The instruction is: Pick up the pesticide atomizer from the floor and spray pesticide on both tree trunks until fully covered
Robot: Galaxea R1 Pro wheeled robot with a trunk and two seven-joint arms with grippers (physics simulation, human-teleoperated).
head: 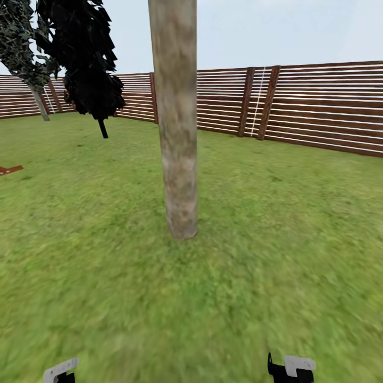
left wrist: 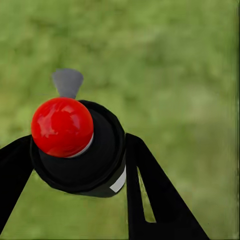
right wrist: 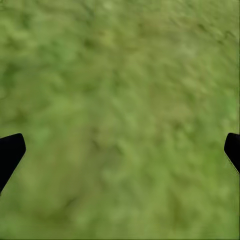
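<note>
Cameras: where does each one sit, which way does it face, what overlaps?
Head: high, looking forward and down at the trunk, lawn and fence; both arm tips at the bottom edge.
Left wrist: along the left gripper, shut on the atomizer, grass beyond.
Right wrist: down at grass between the open right gripper.
Shared: the lawn.

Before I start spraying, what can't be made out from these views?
- Tree trunk: head view's top edge cuts off its crown.
- Atomizer: in left wrist view its red cap and the fingers hide its body.
- Right gripper: only fingertips at the edges, over blurred grass.
</note>
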